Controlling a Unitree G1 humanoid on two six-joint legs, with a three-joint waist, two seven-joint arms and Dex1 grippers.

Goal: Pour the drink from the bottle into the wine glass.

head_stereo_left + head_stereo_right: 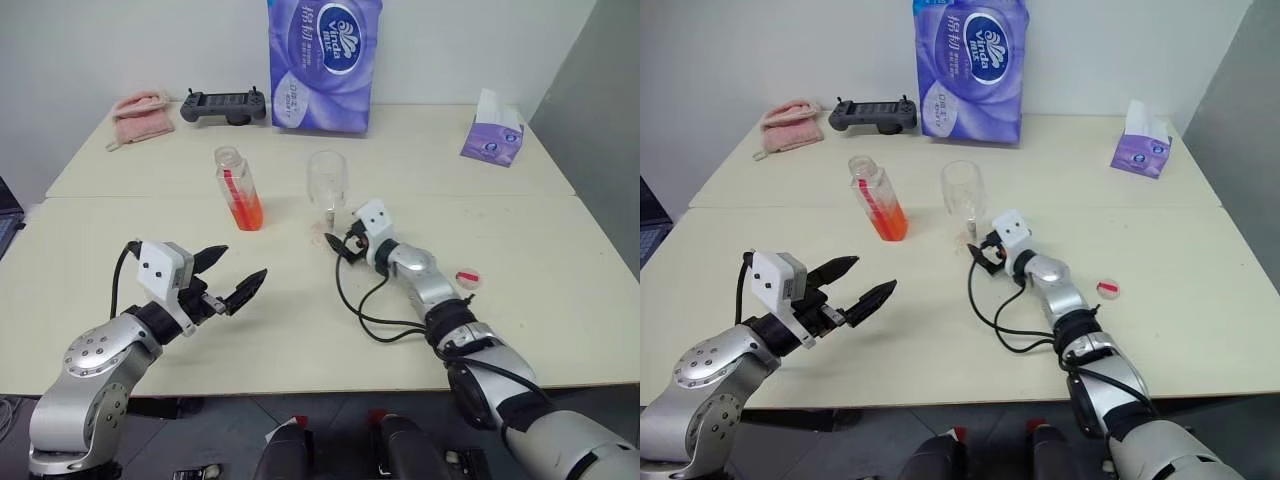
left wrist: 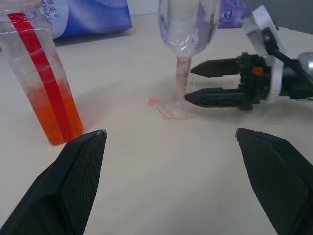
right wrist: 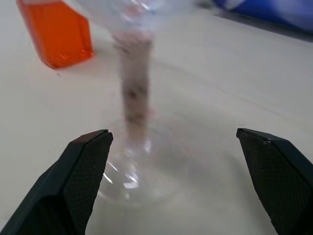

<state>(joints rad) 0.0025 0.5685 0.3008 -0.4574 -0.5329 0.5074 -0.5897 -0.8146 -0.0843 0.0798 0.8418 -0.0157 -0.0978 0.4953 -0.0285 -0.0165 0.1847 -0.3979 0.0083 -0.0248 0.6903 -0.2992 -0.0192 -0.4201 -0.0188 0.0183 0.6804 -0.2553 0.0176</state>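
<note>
The bottle stands uncapped on the table, its lower part holding the orange-red drink. Just right of it stands the wine glass, upright and looking empty. My right gripper lies low at the glass's foot, open. In the right wrist view the stem rises between the spread fingers, touching neither. My left gripper hovers open and empty in front of the bottle, well short of it. The left wrist view shows the bottle, the glass and the right gripper ahead of it.
A pink-and-white cap lies on the table right of my right arm. A small orange-red smear marks the table by the glass's foot. At the back stand a purple tissue pack, a black controller, a pink cloth and a tissue box.
</note>
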